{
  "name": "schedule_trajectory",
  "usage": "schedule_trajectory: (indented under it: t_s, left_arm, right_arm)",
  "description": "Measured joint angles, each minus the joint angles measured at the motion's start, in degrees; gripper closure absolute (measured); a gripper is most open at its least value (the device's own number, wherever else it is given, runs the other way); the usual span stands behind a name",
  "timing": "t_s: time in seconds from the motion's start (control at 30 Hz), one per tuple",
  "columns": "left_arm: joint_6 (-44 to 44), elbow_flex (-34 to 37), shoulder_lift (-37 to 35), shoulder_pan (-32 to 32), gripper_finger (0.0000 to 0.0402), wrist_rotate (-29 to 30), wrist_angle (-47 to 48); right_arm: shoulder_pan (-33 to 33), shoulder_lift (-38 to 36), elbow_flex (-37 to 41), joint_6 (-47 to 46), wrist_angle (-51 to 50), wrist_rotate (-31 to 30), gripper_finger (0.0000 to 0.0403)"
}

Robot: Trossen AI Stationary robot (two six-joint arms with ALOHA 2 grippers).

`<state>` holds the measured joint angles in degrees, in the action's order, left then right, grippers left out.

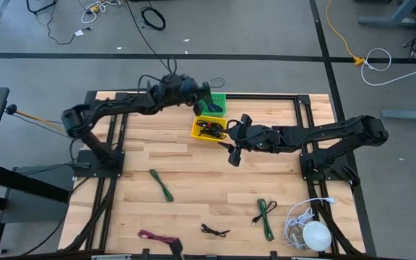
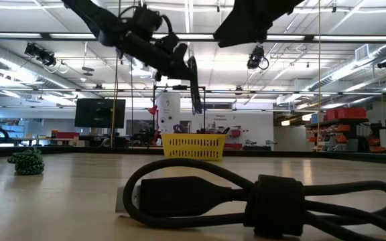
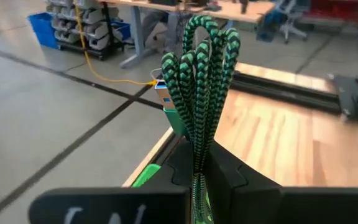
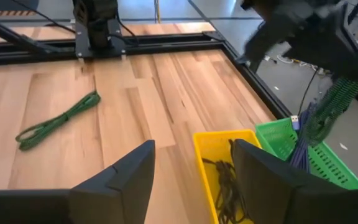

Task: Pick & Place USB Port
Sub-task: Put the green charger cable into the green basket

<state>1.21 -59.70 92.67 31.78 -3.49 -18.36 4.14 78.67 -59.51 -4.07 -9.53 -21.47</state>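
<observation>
Right now the sorting is at the drop-off step. The left claw (image 1: 202, 101) hangs over the green basket (image 1: 216, 105) at the counter's far edge, shut tight on a green braided cable (image 3: 201, 93) that is folded in loops, with a blue-tipped plug showing beside the loops. From the right wrist view the cable dangles above the green basket, not yet inside it. Next door, touching it, sits the yellow basket (image 4: 225, 174), already holding dark cables. The right claw (image 1: 235, 144) hovers just beside the yellow basket with its jaws spread wide and nothing between them. I'd say the next move calls for the left claw to let go squarely over the green basket, while the right heads for one of the cables along the counter's near edge.
</observation>
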Motion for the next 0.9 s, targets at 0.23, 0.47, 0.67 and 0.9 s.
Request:
schedule_trajectory:
  t_s: [0.23, 0.47, 0.67, 0.9]
  left_arm:
    - [-5.20, 0.00, 7.37, 3.06, 0.0382, -0.85, -8.56]
    - [-10.98, 0.00, 13.03, 3.74, 0.0382, -3.32, -14.76]
    - [-14.62, 0.00, 16.64, 3.68, 0.0382, -0.75, -15.66]
    - [-18.85, 0.00, 19.41, 3.68, 0.0382, -0.23, -21.39]
  right_arm:
    - [0.46, -0.02, 0.80, 0.39, 0.91, -0.10, 0.0188]
    - [0.43, -0.01, 3.28, 1.32, 3.42, -0.11, 0.0188]
    - [0.42, -0.02, 3.37, 1.76, 4.46, -0.11, 0.0188]
    - [0.42, -0.02, 3.39, 2.37, 4.65, -0.11, 0.0188]
